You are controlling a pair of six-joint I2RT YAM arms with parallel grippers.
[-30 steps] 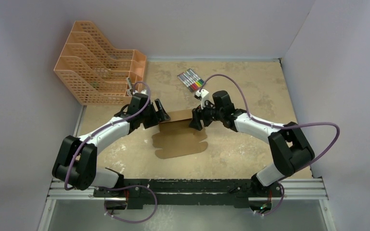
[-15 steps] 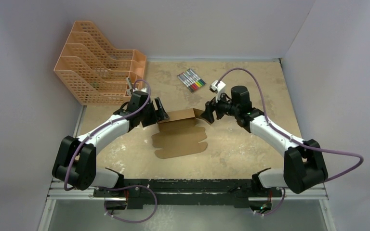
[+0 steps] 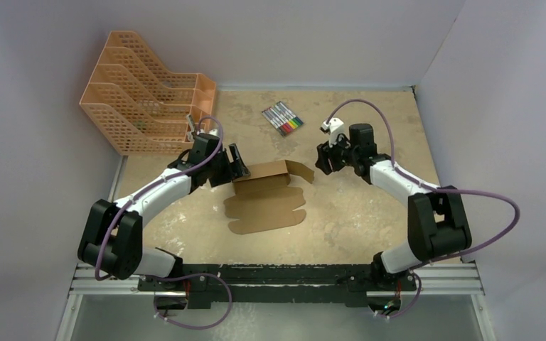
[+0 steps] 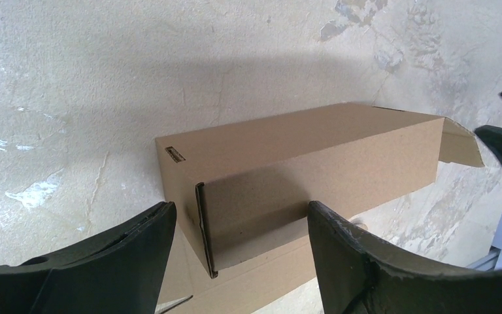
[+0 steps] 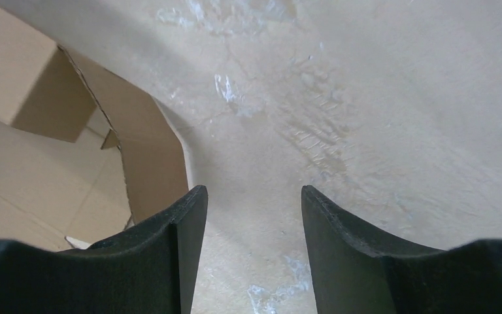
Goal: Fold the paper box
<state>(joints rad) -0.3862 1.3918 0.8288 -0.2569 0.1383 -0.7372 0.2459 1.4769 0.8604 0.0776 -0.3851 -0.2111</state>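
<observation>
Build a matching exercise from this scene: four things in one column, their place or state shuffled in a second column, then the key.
1. paper box
2. file rack
3. markers
4. right gripper

A. far-left corner of the table
B. open, over bare table, right of the paper box
C. partly folded, at the table's centre
D. side by side, far middle of the table

Pairs: 1-C, 2-A, 3-D, 4-B

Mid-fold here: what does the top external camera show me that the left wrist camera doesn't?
Only top external: the orange file rack and the markers at the far side of the table. Only left wrist: the seam down the box's near end and a small dark print at its top corner. Both: the paper box, partly raised, and the open left claw at its left end.
</observation>
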